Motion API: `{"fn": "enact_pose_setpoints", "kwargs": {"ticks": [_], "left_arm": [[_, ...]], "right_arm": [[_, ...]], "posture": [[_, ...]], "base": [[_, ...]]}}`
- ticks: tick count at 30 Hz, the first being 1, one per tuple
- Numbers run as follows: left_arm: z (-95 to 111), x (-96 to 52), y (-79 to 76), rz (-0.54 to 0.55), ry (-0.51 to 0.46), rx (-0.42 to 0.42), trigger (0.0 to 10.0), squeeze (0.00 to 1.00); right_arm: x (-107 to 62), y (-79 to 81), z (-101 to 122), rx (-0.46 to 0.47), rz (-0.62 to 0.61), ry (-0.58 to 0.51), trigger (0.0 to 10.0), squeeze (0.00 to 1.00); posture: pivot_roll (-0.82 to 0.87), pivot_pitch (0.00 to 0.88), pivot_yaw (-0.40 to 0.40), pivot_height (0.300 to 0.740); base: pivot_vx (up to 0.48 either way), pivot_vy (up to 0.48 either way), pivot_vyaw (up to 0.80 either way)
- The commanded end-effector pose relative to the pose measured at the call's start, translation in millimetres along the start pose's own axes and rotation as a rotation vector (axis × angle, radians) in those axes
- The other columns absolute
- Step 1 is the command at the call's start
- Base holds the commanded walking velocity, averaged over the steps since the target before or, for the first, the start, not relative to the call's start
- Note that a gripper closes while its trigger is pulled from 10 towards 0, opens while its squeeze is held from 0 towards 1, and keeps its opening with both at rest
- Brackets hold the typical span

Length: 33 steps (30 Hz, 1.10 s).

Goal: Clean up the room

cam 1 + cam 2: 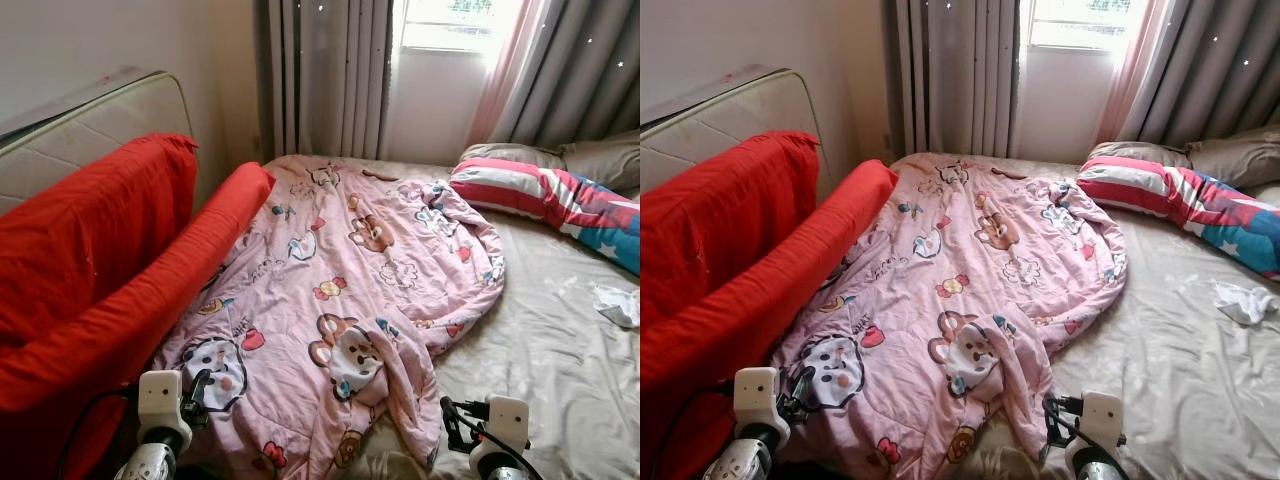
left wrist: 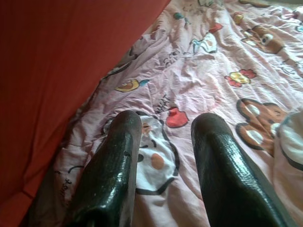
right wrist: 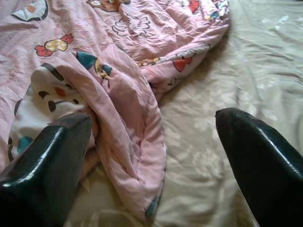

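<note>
Red cushions (image 1: 90, 260) beside pink quilt (image 1: 340, 300), striped pillow (image 1: 545, 195) beyond.

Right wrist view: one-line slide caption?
Open right end effector poised over the folded edge of the pink cartoon quilt on the beige bedsheet.

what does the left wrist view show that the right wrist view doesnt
Left wrist view: the red cover beside the pink quilt, seen past the open left pincer.

Right wrist view: the beige sheet and the quilt's folded edge, between the fingers of the open right pincer.

Both: the cartoon-printed pink quilt and two black fingers held apart.
</note>
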State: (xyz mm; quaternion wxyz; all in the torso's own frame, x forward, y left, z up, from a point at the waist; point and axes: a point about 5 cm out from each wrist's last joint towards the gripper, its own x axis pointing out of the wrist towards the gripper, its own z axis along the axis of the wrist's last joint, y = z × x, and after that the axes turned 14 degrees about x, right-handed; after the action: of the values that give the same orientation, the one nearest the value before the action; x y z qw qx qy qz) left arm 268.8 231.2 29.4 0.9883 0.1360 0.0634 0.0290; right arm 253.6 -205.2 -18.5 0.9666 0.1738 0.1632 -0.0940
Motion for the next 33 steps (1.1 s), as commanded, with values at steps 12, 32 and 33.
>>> {"fn": "enact_pose_setpoints", "kwargs": {"ticks": [12,32,33], "left_arm": [[2.5,2.5,1.1,-0.013,-0.001,0.009,10.0,0.00],[5.2,5.8,0.5,-0.032,-0.006,0.009,10.0,0.00],[5.3,6.0,0.6,-0.032,-0.006,0.009,10.0,0.00]], "right_arm": [[1.3,-1.6,1.4,0.008,-0.003,0.008,10.0,0.00],[0.1,-0.5,0.6,0.019,0.006,-0.003,10.0,0.00],[0.3,-0.9,1.4,0.020,0.003,-0.008,10.0,0.00]], "posture": [[-0.01,0.003,-0.020,0.740],[-0.01,0.017,-0.015,0.740],[-0.01,0.017,-0.014,0.740]], "base": [[0.262,0.000,0.00],[0.000,0.000,0.31],[0.000,0.000,0.00]]}}
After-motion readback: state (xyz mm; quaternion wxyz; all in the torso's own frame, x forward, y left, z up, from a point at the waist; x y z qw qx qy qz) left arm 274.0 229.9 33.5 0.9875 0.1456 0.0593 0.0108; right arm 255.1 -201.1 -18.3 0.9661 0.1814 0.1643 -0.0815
